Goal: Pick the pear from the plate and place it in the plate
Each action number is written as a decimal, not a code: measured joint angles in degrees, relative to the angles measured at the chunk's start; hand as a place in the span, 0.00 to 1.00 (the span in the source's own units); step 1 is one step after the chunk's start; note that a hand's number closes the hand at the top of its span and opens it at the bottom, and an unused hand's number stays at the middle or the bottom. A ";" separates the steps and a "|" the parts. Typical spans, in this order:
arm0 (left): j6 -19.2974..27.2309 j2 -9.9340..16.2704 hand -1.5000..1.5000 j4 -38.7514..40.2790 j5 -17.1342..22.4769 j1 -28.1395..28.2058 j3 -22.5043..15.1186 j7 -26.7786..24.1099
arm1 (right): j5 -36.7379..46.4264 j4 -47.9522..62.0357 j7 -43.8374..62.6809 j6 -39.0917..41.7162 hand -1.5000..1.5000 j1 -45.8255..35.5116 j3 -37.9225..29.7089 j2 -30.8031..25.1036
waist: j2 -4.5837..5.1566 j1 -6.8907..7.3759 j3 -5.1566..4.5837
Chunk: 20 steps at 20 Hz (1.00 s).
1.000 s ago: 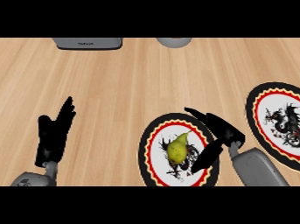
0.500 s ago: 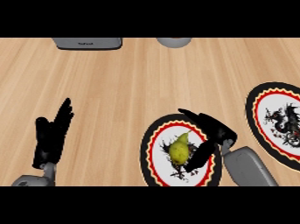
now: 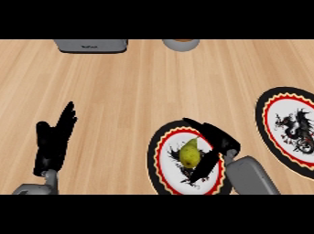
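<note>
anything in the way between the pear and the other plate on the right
Nothing visible on the counter between them. The pear lies on the near plate, with the right hand around it; bare wood separates it from the right plate.

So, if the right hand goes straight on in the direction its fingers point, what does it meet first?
The right hand points left across the near plate, its fingers and thumb on either side of the pear. It would probably meet the pear first, though height above it is unclear.
</note>
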 measured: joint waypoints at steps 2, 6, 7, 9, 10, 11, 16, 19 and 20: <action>-0.07 -0.83 0.50 0.54 -0.52 0.04 0.00 -0.55 | 1.05 0.34 -1.34 -0.10 1.00 -0.23 -0.34 -0.30 | 0.00 0.00 0.01; -0.63 -1.22 0.50 -0.35 -1.26 0.00 0.57 0.28 | 4.11 2.19 -4.56 -1.27 1.00 -1.94 -0.74 -0.36 | 0.03 0.01 -0.01; -0.61 -1.47 0.50 -0.20 -1.64 -0.22 0.60 0.20 | 5.20 3.16 -5.30 -2.35 1.00 -2.36 -0.84 -0.09 | -0.04 -0.04 -0.11; -0.99 -1.56 0.50 -0.04 -1.87 0.20 0.99 -0.22 | 6.84 3.35 -6.73 -3.63 1.00 -1.96 -0.52 0.12 | -0.11 -0.06 -0.16; -1.15 -1.83 0.50 0.74 -1.92 -0.11 1.30 -0.76 | 7.48 2.33 -7.25 -4.13 1.00 -1.16 -0.38 -0.01 | -0.10 -0.06 -0.10; -1.45 -1.85 0.50 0.02 -1.87 0.38 1.38 -0.53 | 8.27 2.90 -7.97 -4.98 1.00 -1.30 -0.52 0.12 | -0.11 0.02 -0.06; -1.29 -2.35 0.50 -0.31 -2.64 0.78 1.42 -0.54 | 13.85 2.53 -6.47 -11.65 1.00 -2.10 -1.84 -1.63 | 0.22 0.20 0.30; -1.77 -1.86 0.50 -0.44 -2.33 0.51 1.90 -0.19 | 18.51 3.06 -4.35 -17.41 1.00 -3.80 -3.72 -4.54 | 0.46 0.18 0.39; -1.86 -1.81 0.50 -0.40 -2.26 0.34 2.00 0.01 | 20.13 3.13 -3.40 -19.55 1.00 -4.36 -4.26 -5.17 | 0.50 0.16 0.41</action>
